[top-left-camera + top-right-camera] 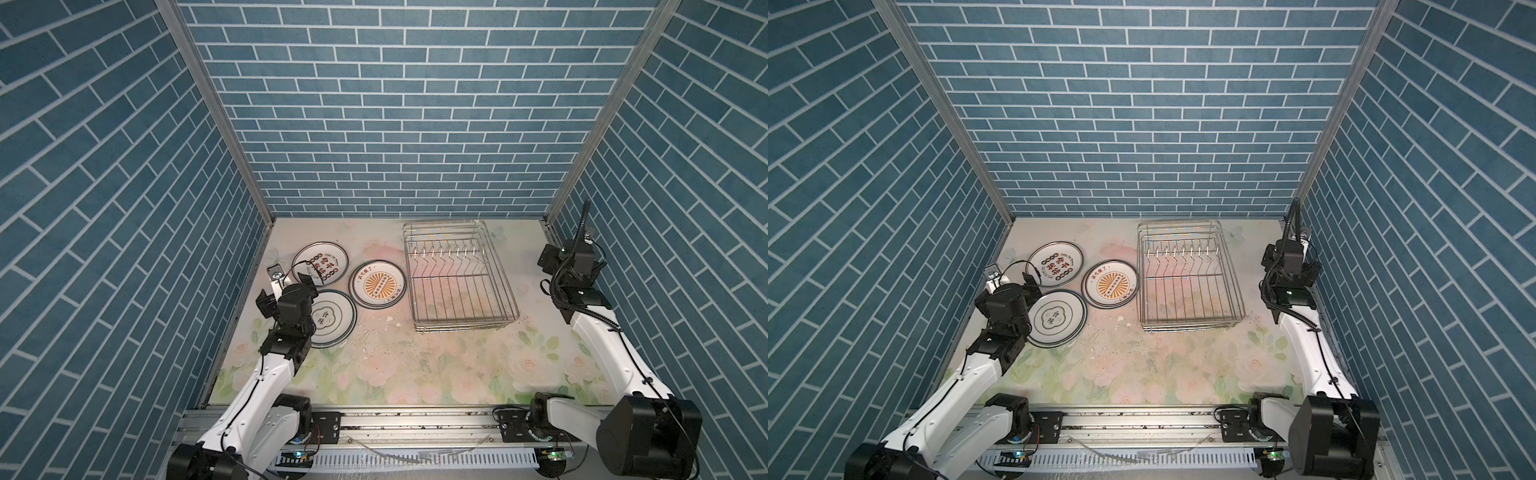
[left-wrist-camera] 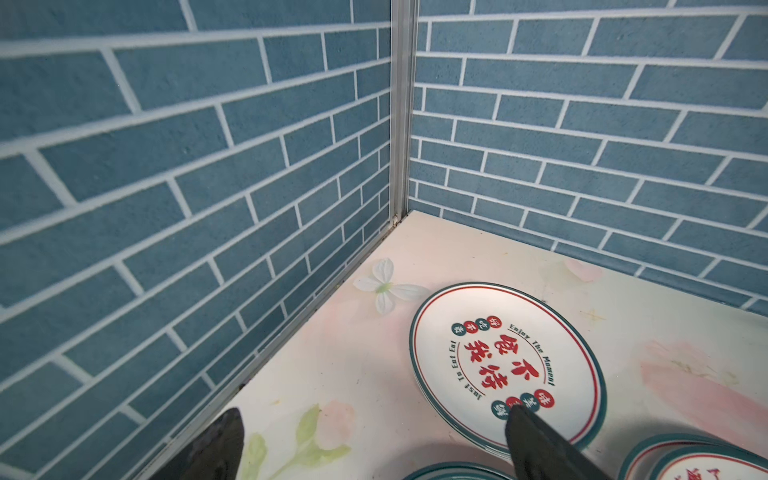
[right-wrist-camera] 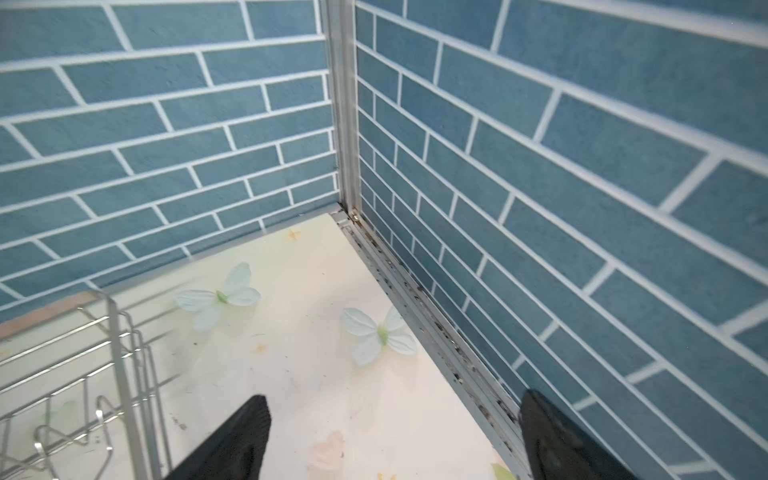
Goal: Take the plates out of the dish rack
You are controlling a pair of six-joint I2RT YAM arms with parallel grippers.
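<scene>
Your left gripper (image 2: 374, 415) and right gripper (image 3: 395, 399) gape wide, empty. Left hangs over the plates (image 2: 507, 365), nine o'clock of the dish rack (image 1: 465, 325); retreat low and you'll clip one.

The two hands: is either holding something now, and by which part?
Nothing is held. The left hand and the right hand both stand open and empty.

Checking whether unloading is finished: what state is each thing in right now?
dish rack: empty, nothing between its prongs.
characters plate: lying flat, unloaded.
sunburst plate: flat, topping a stack.
flower-outline plate: flat, topping a stack.
left tool: open, empty.
right tool: open, empty.
</scene>
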